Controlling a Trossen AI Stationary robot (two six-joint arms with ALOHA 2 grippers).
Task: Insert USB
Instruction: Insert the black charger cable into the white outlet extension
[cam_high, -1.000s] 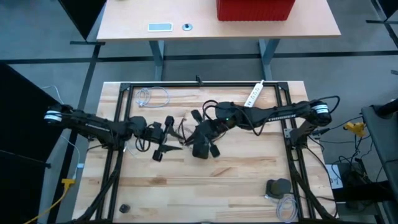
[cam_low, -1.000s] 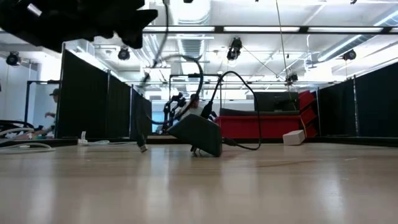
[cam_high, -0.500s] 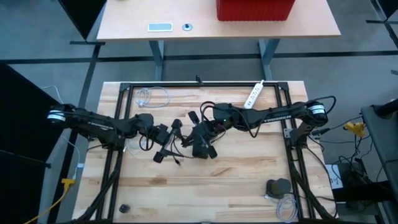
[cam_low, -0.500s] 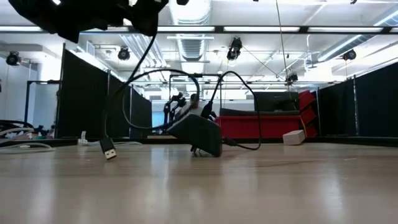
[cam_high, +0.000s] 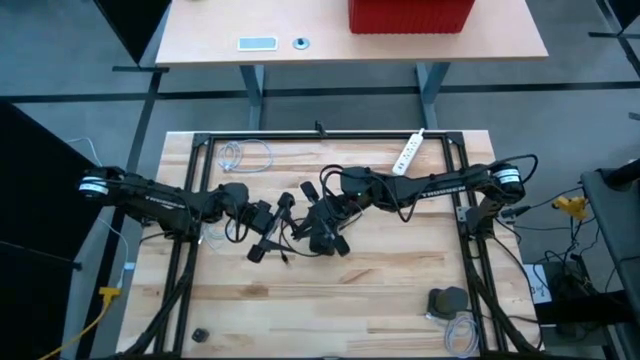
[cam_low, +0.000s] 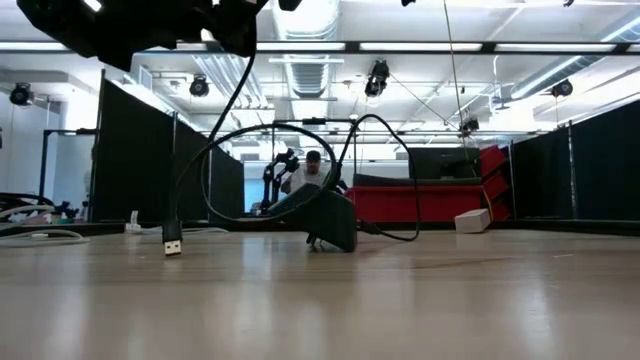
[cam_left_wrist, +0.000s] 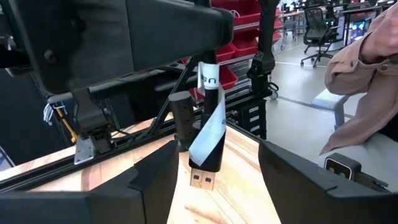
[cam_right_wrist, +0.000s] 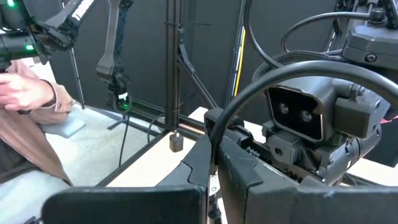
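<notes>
Hanging plug-down between the left gripper and the tabletop is a black USB connector with a silver metal tip, a white label band wrapped around its black cable just above. In the left wrist view the two dark fingers stand spread, one on each side of the plug, neither touching it. Low view: another silver-tipped plug dangles at the end of a black looped cable, its tip just above or just on the light wooden table; cannot tell which.

High view: left arm reaches in from the left side, its gripper near table centre. Right arm comes from the right side, its gripper close to the left one. Right fingers pressed together, pinching the thick black cable where it arcs over them in the right wrist view.

A dark blocky hub or adapter box sits tilted on the table mid-field in the low view, cables running from it. White power strip lies at the far edge of the table, well apart from both grippers. Coiled pale cable near the far left corner. A person's tan sleeve shows beyond the table edge in the left wrist view.
</notes>
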